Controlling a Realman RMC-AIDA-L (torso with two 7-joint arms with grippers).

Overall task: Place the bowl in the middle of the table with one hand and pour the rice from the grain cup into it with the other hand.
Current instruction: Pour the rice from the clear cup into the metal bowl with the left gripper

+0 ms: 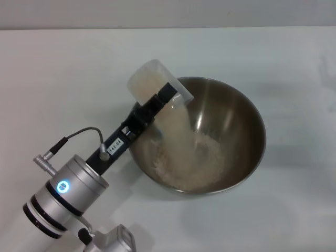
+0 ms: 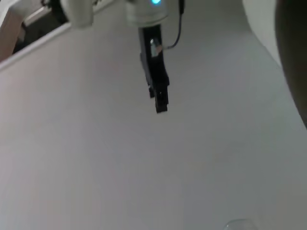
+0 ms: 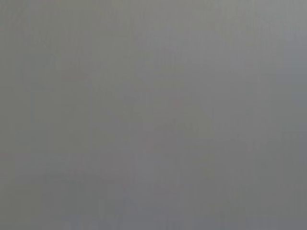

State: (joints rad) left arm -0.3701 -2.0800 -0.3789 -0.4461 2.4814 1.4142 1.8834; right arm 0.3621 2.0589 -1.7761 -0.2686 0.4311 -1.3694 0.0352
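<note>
The steel bowl (image 1: 236,110) stands on the white table (image 1: 63,68) right of centre. My left gripper (image 1: 167,95) reaches in from the lower left and is shut on the clear grain cup (image 1: 152,81). It holds the cup tipped over the bowl's far-left rim. Rice (image 1: 176,123) streams from the cup's mouth onto a pale heap of rice (image 1: 194,165) in the bowl's bottom, and some rice still fills the cup. My right gripper (image 2: 161,106) does not show in the head view. In the left wrist view it hangs empty above the bare table.
White tabletop lies on all sides of the bowl. The table's far edge (image 1: 168,28) runs across the top of the head view. The right wrist view shows only a flat grey surface.
</note>
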